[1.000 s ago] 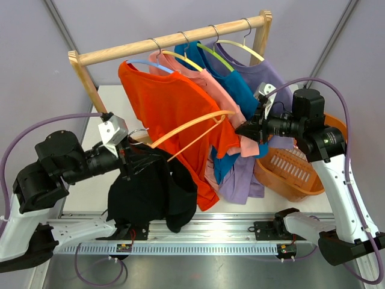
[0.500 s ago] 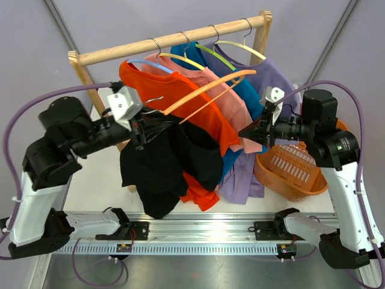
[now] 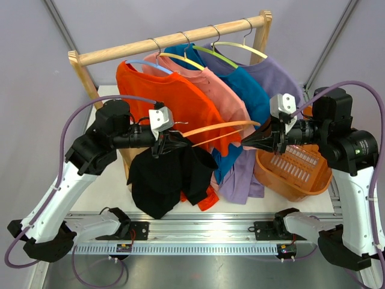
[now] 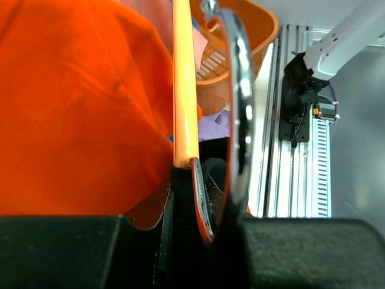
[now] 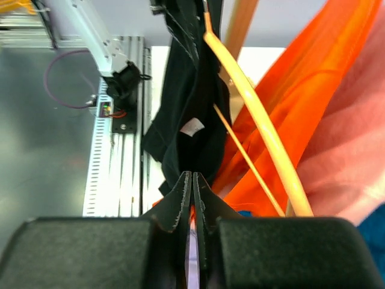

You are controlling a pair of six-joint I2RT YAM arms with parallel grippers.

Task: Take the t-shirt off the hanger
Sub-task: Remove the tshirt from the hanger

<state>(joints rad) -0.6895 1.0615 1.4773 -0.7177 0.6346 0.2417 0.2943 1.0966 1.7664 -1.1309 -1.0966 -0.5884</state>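
One wooden rail (image 3: 174,41) stood across the surface (image 3: 107,188), and everything else is placed from it. Four hangers hooked over the rail, each carrying one shirt. From the rail's left end to its right these were an orange t-shirt (image 3: 168,99), a pink one (image 3: 213,96), a blue one (image 3: 246,93) and a purple one (image 3: 274,75).

A fifth hanger, the orange hanger (image 3: 222,127), was off the rail, lying roughly level in front of and below it, across the hanging shirts. The left hand (image 3: 161,143), below the rail's left half, was clamped on this hanger at its metal hook end. The one black t-shirt (image 3: 162,180) hung bunched from that same end, directly under the hand, in front of the orange t-shirt's hem. One long arm of the hanger and its thin crossbar stuck out bare toward the rail's right end.

The right hand (image 3: 248,140) was below the rail's right end, its fingers pressed together with nothing seen between them, pointing at the hanger's free tip and close to it. One orange basket (image 3: 301,180) sat under the rail's right end.
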